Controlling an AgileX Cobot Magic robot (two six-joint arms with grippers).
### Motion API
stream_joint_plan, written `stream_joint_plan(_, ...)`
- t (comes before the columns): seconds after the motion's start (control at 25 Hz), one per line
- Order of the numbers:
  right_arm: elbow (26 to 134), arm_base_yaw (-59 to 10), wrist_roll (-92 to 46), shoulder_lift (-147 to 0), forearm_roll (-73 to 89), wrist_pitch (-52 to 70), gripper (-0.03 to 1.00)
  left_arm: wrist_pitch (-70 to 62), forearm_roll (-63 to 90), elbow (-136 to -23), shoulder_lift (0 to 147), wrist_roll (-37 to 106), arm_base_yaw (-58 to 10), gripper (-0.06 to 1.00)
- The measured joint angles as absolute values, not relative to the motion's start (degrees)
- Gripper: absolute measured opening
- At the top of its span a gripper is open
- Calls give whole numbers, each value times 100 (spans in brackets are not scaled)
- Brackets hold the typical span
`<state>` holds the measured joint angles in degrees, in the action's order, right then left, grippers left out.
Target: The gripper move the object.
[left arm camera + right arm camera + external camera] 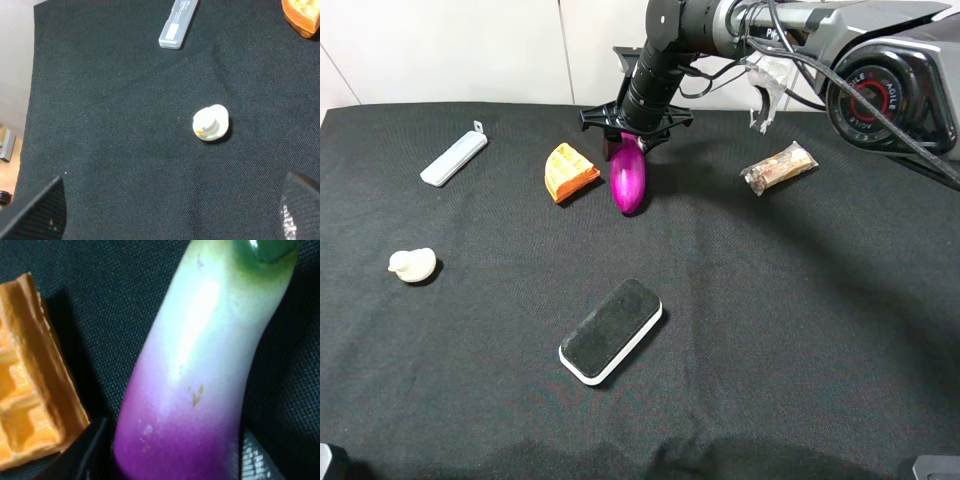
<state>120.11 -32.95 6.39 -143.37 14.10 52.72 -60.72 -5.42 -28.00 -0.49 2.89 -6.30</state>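
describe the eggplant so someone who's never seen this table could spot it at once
On the black table, find the arm reaching in from the far right corner; the eggplant lies right below its gripper. It is the only glossy purple thing, long and rounded, unlike the orange wedge beside it.

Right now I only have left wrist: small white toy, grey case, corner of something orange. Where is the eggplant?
Observer: The eggplant lies on the black cloth just right of the orange wedge in the high view, toward the far edge.
Operator: Right arm anywhere near it?
Observer: The right gripper is down over its far end. The right wrist view shows its fingers flanking the purple body. I cannot tell whether they are clamped.
Operator: Anything further right?
Observer: A wrapped snack, well apart from the eggplant.
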Motion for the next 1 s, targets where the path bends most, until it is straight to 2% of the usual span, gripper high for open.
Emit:
stream_joint_plan(0.2,12011,-3295,644,-14337,1410,5272,42,-6072,-542,-2800,-49,289,-630,91)
stream_joint_plan(0.52,12011,-3295,644,-14337,1410,5241,64,-6072,-542,-2800,-49,289,-630,91)
stream_joint_plan(1.0,12015,-3295,644,-14315,1410,5391,67,-6072,-542,-2800,-49,289,-630,91)
